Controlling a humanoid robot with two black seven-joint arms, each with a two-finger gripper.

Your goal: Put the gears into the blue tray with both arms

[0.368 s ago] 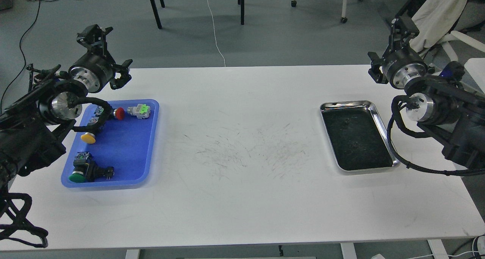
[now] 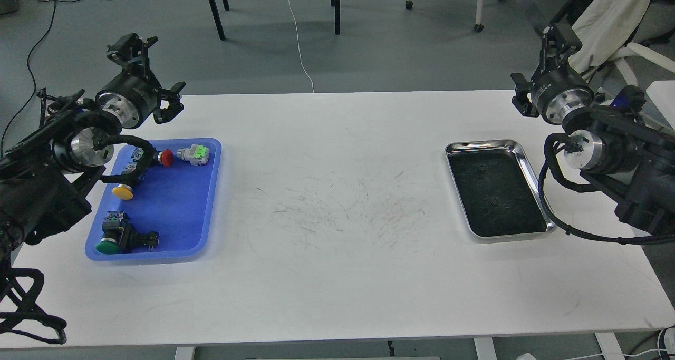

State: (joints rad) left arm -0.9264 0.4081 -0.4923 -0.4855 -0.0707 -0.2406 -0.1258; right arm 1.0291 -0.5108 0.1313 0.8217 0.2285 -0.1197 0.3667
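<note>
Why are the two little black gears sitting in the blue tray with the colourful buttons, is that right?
Not quite. The head view shows the gears lying in the steel tray on the right. The blue tray holds only the colourful buttons.

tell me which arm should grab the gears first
Right, probably: its tool hangs beside the steel tray holding both gears. The left tool is across the table by the blue tray.

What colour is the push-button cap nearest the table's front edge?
Green, seen in the head view, in the blue tray.
</note>
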